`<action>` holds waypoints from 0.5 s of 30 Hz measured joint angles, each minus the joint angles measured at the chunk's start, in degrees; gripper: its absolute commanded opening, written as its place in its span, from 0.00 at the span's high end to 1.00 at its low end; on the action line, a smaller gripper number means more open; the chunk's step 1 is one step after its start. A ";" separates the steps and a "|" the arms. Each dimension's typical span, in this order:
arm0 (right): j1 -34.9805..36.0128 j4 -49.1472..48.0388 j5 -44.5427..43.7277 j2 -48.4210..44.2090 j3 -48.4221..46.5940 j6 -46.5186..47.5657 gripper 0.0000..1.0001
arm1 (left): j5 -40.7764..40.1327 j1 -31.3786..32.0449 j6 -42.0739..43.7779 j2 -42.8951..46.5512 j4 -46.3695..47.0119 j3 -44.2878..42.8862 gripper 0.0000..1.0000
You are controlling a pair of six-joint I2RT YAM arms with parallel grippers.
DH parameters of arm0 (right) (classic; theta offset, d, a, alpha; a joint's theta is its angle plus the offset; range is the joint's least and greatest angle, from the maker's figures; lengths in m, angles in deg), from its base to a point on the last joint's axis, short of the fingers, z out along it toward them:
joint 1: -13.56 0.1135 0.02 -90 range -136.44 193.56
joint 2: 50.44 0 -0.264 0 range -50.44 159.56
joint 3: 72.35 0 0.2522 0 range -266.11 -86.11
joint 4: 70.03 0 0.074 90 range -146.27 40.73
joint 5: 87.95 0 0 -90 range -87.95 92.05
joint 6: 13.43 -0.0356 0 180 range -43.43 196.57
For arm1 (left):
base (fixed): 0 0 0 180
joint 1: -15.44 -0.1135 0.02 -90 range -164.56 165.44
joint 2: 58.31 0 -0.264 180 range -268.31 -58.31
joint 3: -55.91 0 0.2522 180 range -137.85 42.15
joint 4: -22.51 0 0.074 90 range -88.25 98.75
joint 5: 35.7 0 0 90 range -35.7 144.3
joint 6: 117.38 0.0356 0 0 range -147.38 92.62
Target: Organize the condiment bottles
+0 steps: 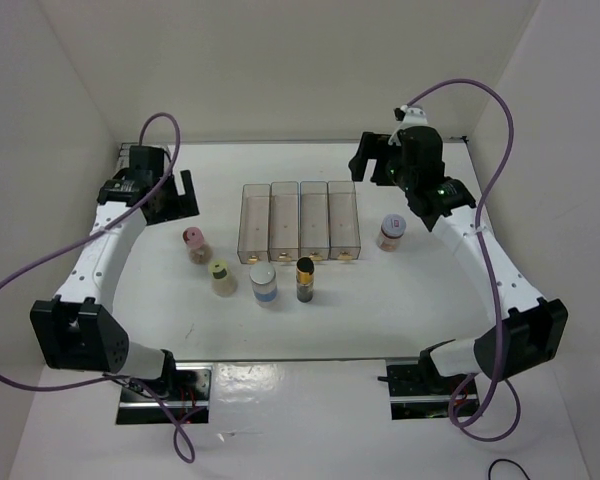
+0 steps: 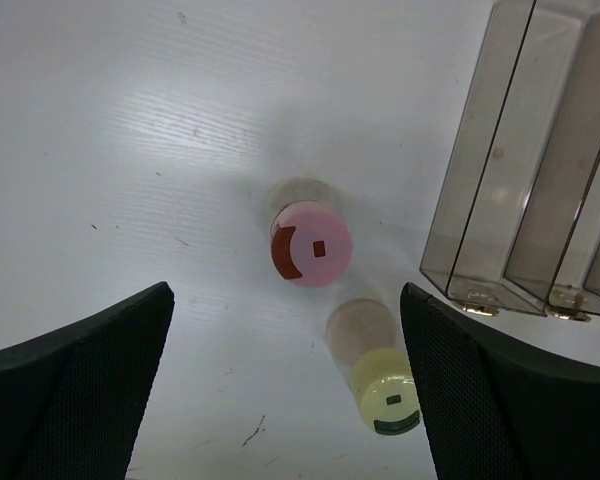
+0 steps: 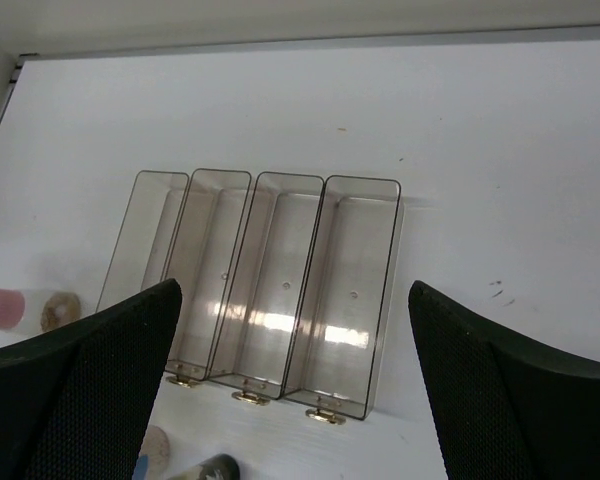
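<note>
the left gripper (image 1: 183,196) is being held open near the pink jar (image 2: 311,244), the right gripper (image 1: 366,160) open facing the bins (image 3: 323,290), upper right.

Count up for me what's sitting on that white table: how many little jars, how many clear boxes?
Jars: 5 (pink cap, yellow-green cap, pale blue-white cap, black-gold cap, lavender-grey cap)
Clear bins: 4
Total: 9
</note>
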 measured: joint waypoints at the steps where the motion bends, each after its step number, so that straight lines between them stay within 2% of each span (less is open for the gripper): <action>1: 0.11 0.04 0.37 0.35 0.00 -0.11 0.02 | -0.09 0.46 0.15 -0.42 0.02 0.46 0.00; 8: 3.06 0.59 1.81 2.14 -0.92 -0.42 0.02 | -3.85 4.66 -0.02 -6.16 0.15 2.60 0.00; 15: 7.28 0.83 1.62 3.08 -1.51 -0.37 0.02 | -5.88 5.05 -1.66 -7.82 0.68 3.80 0.00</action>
